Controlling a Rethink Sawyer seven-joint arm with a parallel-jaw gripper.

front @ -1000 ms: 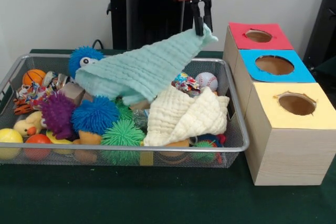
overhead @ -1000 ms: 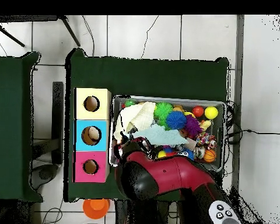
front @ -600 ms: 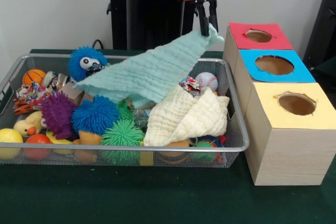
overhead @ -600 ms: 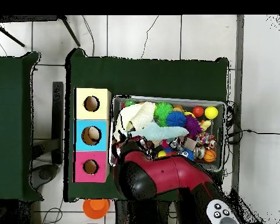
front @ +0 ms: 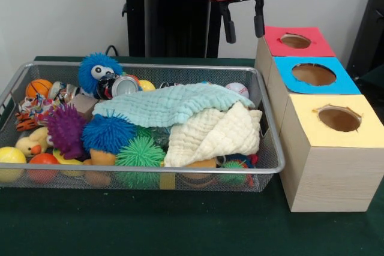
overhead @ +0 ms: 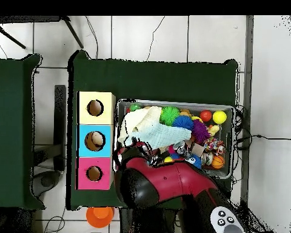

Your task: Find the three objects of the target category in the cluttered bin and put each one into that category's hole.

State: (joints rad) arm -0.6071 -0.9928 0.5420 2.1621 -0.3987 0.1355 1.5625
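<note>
My gripper (front: pixel 243 34) hangs open and holds nothing, above the far right corner of the wire bin (front: pixel 150 171). Its fingers (front: pixel 229 28) are spread apart. A mint green cloth (front: pixel 174 103) lies slumped across the toys in the bin, partly over a cream cloth (front: pixel 216 133). Three wooden boxes stand right of the bin, with a red hole top (front: pixel 297 41), a blue one (front: pixel 314 75) and a yellow one (front: pixel 339 119). In the overhead view the red arm (overhead: pixel 160 185) covers the gripper; the mint cloth (overhead: pixel 163 135) shows beside the cream cloth (overhead: pixel 139 118).
The bin also holds a blue fuzzy toy with eyes (front: pixel 96 67), a can (front: pixel 120 85), a baseball (front: pixel 236 89), a small basketball (front: pixel 38 87), purple (front: pixel 65 130), blue (front: pixel 108 131) and green (front: pixel 139 153) spiky balls, and a duck (front: pixel 33 142). Something pale lies inside the blue box's hole (overhead: pixel 95 141).
The gripper has opened and let go of the mint cloth, which has dropped flat onto the toys. The gripper shifted slightly right. The can and a yellow ball are now uncovered.
</note>
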